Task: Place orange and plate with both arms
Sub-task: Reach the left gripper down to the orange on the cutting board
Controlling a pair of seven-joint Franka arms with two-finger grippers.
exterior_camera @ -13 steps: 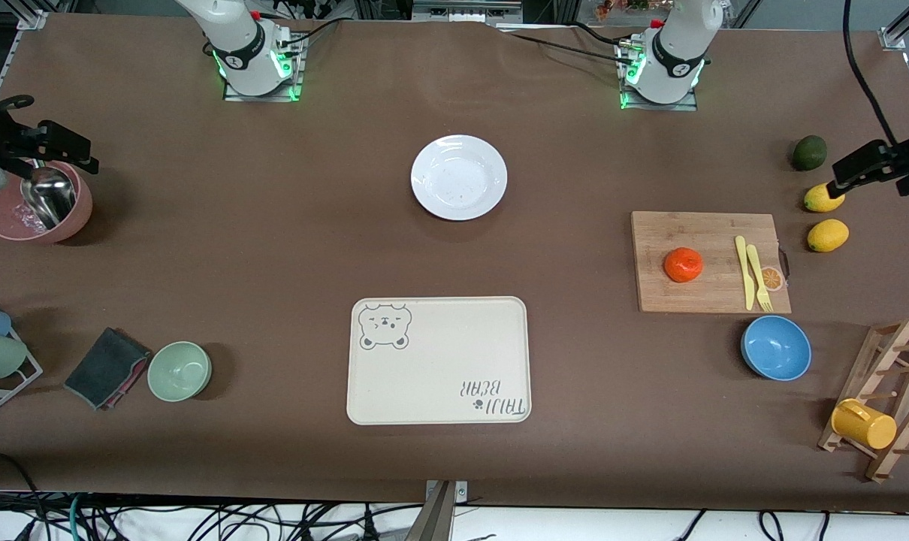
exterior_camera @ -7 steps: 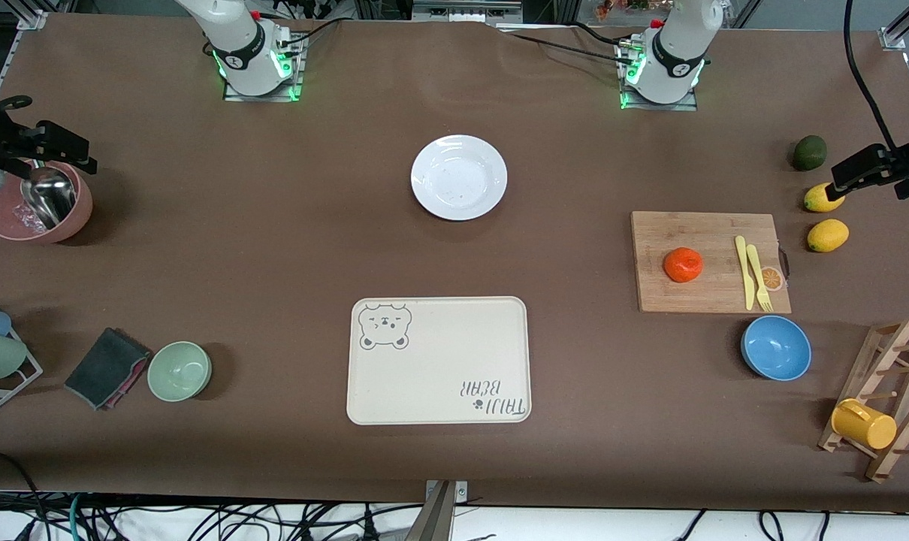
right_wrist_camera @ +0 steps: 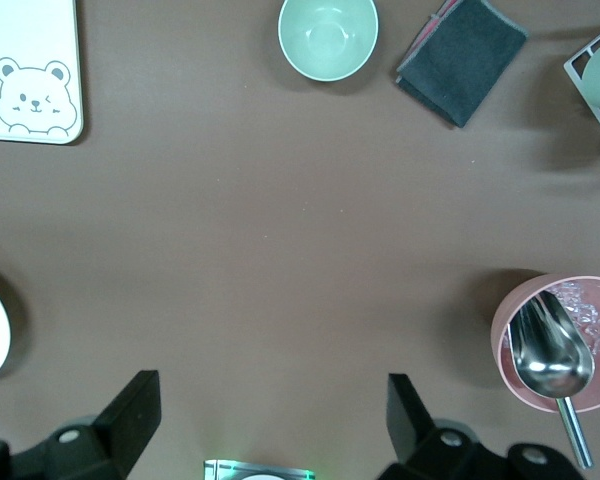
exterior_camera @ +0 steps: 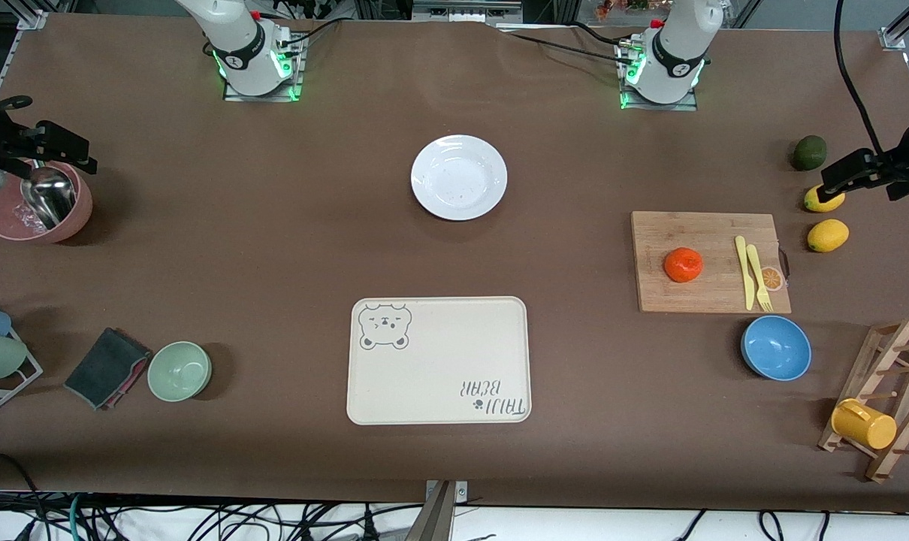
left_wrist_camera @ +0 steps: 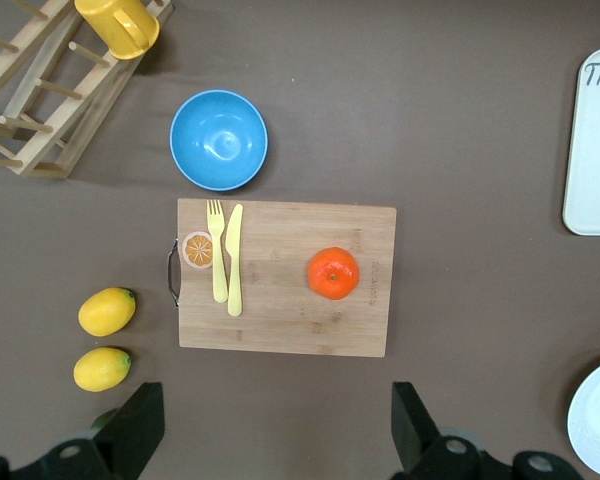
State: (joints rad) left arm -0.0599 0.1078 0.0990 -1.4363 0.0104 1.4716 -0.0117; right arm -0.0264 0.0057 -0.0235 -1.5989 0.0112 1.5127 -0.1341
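Resting on a wooden cutting board [exterior_camera: 710, 261] toward the left arm's end of the counter [exterior_camera: 274, 248], the orange [exterior_camera: 684, 264] sits apart from a yellow knife [exterior_camera: 743, 270] and fork [exterior_camera: 758, 276] that lie side by side on the same board. We see the plate [exterior_camera: 459, 177] bare near the middle of the counter, between the two arm bases and farther from the front camera than the cream bear-print tray [exterior_camera: 439, 361]. A blue bowl [exterior_camera: 776, 348] stands just nearer the camera than the board; two lemons [exterior_camera: 827, 235] and a dark green fruit [exterior_camera: 809, 152] lie closer to the counter's end, and a yellow mug [exterior_camera: 864, 424] hangs on a wooden rack [exterior_camera: 890, 391].

We find the left claw [left_wrist_camera: 275, 440] up in the air over the counter beside the lemons, its fingers [left_wrist_camera: 140, 425] spread wide and holding nothing. The right claw [right_wrist_camera: 270, 435] hangs above the right arm's end, near a pink bowl [exterior_camera: 37, 210] with a metal scoop [exterior_camera: 47, 197] in it, fingers likewise parted and empty. A green bowl [exterior_camera: 179, 370] and a folded dark cloth [exterior_camera: 107, 367] lie nearer the camera at that end.
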